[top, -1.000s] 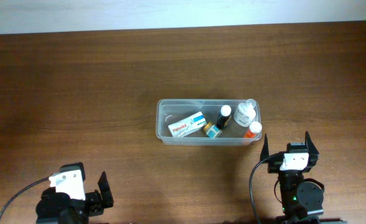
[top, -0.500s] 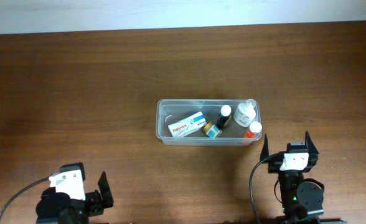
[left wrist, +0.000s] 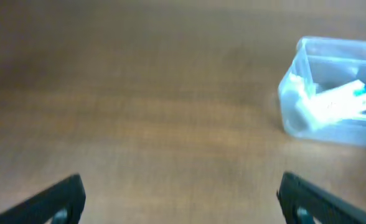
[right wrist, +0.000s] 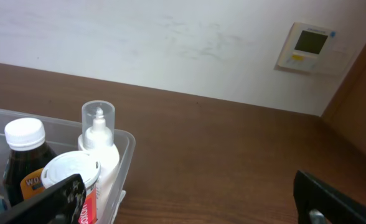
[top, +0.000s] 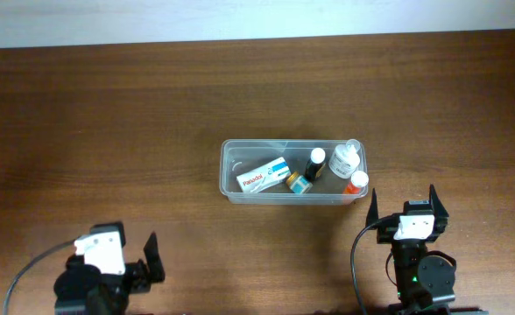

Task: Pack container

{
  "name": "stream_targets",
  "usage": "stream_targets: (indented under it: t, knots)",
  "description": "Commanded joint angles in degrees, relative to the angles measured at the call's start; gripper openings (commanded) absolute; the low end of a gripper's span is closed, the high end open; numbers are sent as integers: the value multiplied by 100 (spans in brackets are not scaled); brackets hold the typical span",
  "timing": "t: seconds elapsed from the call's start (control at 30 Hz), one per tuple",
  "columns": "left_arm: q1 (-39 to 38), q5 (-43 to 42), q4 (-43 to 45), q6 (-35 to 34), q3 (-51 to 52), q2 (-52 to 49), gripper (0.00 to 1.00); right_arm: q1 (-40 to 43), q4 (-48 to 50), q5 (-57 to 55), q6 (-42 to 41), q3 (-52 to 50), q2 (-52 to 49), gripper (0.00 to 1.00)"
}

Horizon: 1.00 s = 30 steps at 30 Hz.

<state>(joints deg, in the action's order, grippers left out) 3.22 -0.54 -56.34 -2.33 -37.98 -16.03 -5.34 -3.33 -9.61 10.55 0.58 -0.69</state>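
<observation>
Now: container loaded, both grippers spread wide

On the table [top: 109, 114], the container [top: 226, 171] sits just off centre in the overhead view, towards 4 o'clock. Inside it, a white box [top: 264, 175] lies at the 9 o'clock end. A small teal-topped item [top: 299, 184] and a dark bottle [top: 314, 164] sit in the middle. A white bottle [top: 345, 160] fills the 2 o'clock corner, and a white-capped orange bottle [top: 356, 182] the 4 o'clock corner.

The right gripper [top: 403, 208] sits near the container, at 4 o'clock from it, with fingers wide apart and nothing between them. The left gripper [left wrist: 182, 199] is at 7 o'clock in the overhead view, well apart from the container. Its wrist view is blurred, but it shows the fingers spread over bare wood and the container at 2 o'clock.
</observation>
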Motion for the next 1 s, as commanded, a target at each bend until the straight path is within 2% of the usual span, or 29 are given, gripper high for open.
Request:
stream_targets:
  t: [0.0,0.2,0.33,0.47,0.57,0.97]
  knots:
    - [-13,-212,1014,326,973,68,100,13,-79,-7,-4,-4,28,98]
    - [-101,-380,4094,323,2852,520,100,13,-79,-7,-4,-4,28,98]
    - [-170,-380,5648,326,3720,809,100,11,-76,-7,-4,-4,28,98]
    - [-205,-321,5165,503,3748,1152,100,13,-76,-7,-4,-4,28,98]
    - [-208,-334,5204,496,3748,1567,100,13,-79,-7,-4,-4,28,98]
    - [-223,-315,5200,498,3746,1504,100,13,-76,-7,-4,-4,28,98]
